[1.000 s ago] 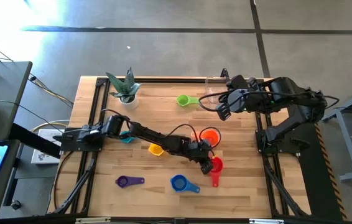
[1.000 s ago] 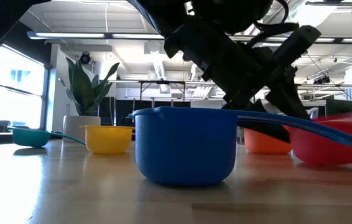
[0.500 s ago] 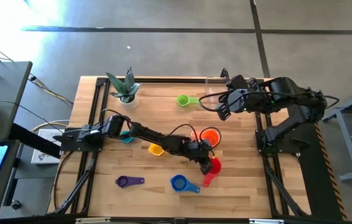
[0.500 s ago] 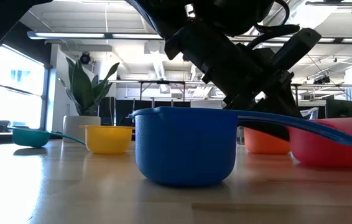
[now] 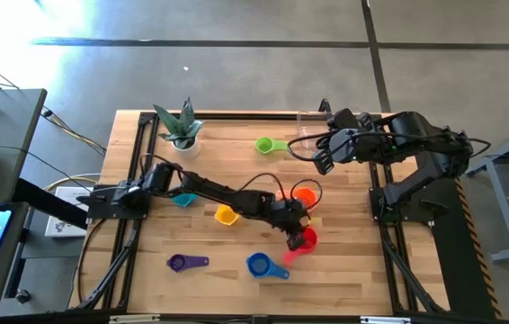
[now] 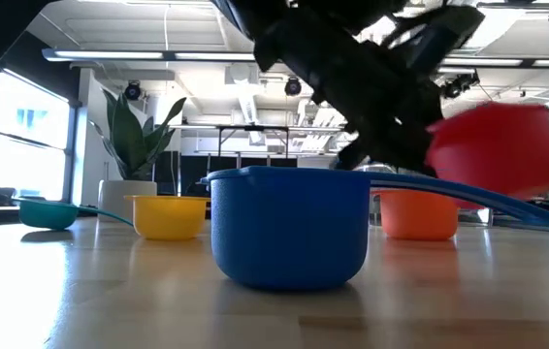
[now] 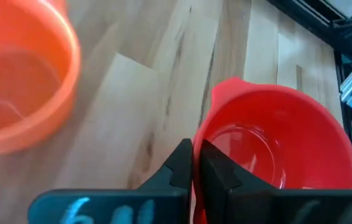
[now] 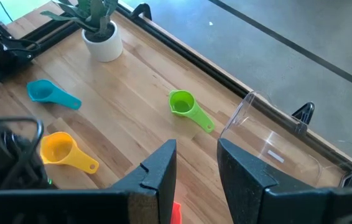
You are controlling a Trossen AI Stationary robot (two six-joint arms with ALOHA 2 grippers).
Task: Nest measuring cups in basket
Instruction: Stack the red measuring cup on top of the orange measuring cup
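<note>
Above the table, left pincer (image 5: 296, 236) grips red cup (image 5: 305, 239).

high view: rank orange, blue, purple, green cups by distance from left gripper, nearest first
From the left gripper:
1. Orange cup, just behind it.
2. Blue cup, toward the front edge.
3. Purple cup, front, far to its left.
4. Green cup, near the back edge.
3 and 4 are close.

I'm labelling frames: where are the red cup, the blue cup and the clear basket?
red cup (image 6: 496, 145), low view, bowl's outer wall
blue cup (image 6: 289, 228), low view, bowl's front wall
clear basket (image 8: 260, 134), right wrist view, near wall
</note>
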